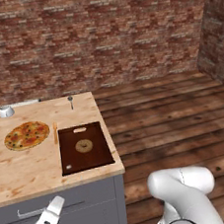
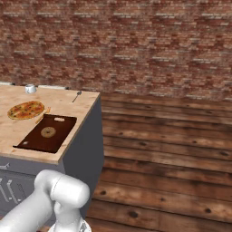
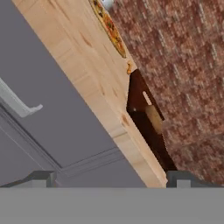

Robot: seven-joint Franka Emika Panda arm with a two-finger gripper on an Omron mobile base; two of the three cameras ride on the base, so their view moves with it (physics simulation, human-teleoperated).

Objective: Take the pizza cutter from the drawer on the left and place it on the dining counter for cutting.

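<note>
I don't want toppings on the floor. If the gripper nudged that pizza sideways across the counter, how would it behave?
The pizza lies flat on the wooden counter, so it should slide, not roll or tip. It looks thin, so probably floppy if lifted by one edge. It sits away from the near edge, so a short push seems safe.

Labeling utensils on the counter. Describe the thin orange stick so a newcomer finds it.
On the dining counter, look between the pizza and the dark cutting board. The orange stick lies alongside the board's left edge; unlike the metal spoon farther back, it's orange.
</note>
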